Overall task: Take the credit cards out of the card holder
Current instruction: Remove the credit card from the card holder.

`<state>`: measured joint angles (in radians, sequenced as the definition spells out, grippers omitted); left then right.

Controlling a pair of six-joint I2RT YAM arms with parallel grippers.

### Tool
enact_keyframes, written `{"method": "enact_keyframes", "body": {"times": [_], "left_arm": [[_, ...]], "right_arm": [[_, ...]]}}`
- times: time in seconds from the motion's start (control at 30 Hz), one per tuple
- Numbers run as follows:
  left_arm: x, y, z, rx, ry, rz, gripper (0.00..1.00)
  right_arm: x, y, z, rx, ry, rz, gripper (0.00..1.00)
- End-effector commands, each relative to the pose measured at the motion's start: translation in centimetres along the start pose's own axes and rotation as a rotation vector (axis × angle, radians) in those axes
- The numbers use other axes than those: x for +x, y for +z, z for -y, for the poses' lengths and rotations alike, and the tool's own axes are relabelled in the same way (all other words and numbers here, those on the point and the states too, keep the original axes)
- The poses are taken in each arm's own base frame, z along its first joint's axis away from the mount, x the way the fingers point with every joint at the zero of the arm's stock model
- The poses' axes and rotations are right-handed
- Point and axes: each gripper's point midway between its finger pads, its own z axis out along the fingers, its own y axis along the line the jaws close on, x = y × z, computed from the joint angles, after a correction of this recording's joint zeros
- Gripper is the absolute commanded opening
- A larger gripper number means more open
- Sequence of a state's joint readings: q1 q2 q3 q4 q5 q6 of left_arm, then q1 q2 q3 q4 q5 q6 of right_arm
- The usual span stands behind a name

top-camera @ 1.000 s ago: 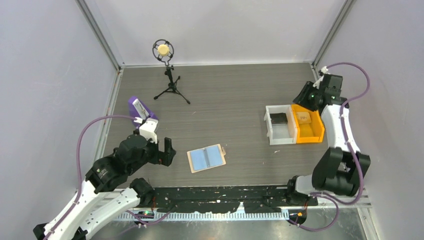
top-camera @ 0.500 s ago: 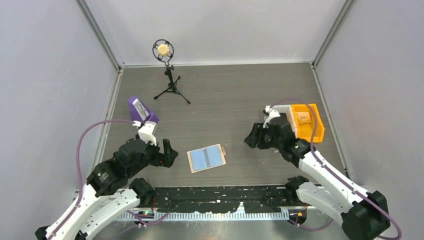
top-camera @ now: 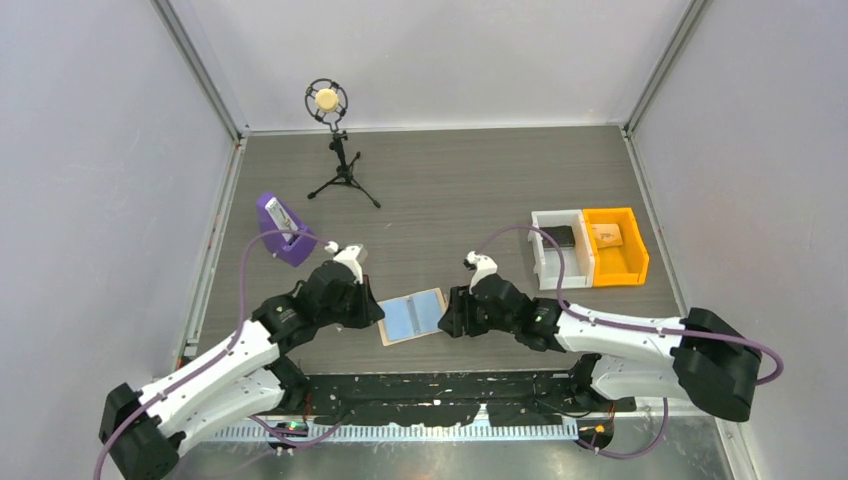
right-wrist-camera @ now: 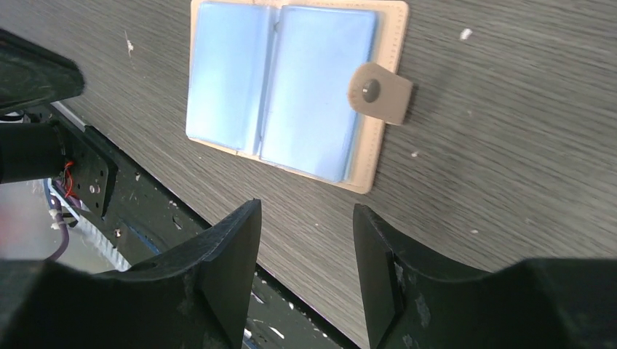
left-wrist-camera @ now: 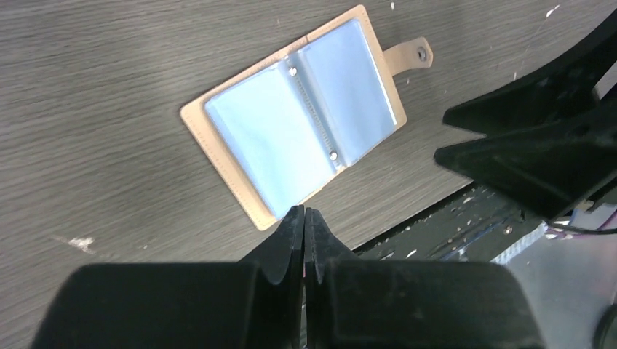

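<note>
While card holder (top-camera: pixel 413 316) lies open, blue sleeves (left-wrist-camera: pixel 255 138)

Small flat pale tan leather-look card holder (top-camera: pixel 412 316): lies open and flat, inside up, just beyond the black slotted rail (top-camera: pixel 430 385), slightly skewed to it. Two light blue glossy sleeve leaves meet at a ringed spine. Round-snap tab juts from the right edge. Cards in the sleeves: cannot tell.

No text, label, brand, number or sign can be read anywhere, not even on the open, pale tan, leather-look card holder (top-camera: pixel 412 316) with light blue sleeves.
</note>
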<state>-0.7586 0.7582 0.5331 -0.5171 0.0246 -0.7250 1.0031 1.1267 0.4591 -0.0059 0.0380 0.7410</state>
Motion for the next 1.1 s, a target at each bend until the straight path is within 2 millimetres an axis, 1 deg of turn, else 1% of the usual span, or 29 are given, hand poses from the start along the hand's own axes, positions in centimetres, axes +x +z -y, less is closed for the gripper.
{"method": "enact_keyframes", "body": {"times": [0.0, 0.1, 0.2, 0.37, 0.47, 0.8, 0.9, 1.07], "left_arm": [[-1.8, 1.8, 2.4, 0.094, -0.036, 0.051, 0.00], [-1.1, 3.1, 1.7, 0.072, -0.050, 0.031, 0.00], [-0.4, 4.2, 0.5, 0.037, -0.075, 0.025, 0.00], [1.1, 5.5, -0.7, 0.018, -0.098, -0.007, 0.00], [1.8, 6.1, -1.0, 0.021, -0.109, -0.026, 0.00], [3.6, 6.9, -2.2, -0.008, -0.113, -0.073, 0.00], [4.2, 7.1, -2.6, -0.015, -0.121, -0.083, 0.00], [4.9, 7.5, -2.8, -0.009, -0.138, -0.098, 0.00]], "right_arm": [[-3.7, 0.7, -3.4, -0.057, 0.003, 0.120, 0.57], [-4.1, 1.1, -3.3, -0.033, -0.008, 0.130, 0.57], [-4.3, 1.7, -2.9, -0.011, -0.008, 0.140, 0.57], [-4.3, 2.4, -2.7, 0.007, -0.012, 0.137, 0.56], [-4.4, 2.8, -2.9, 0.003, -0.012, 0.137, 0.55], [-3.8, 4.6, -2.6, 0.030, -0.022, 0.101, 0.53], [-3.4, 5.0, -2.0, 0.055, -0.026, 0.090, 0.53], [-2.5, 5.8, -0.8, 0.103, -0.045, 0.054, 0.57]]}}
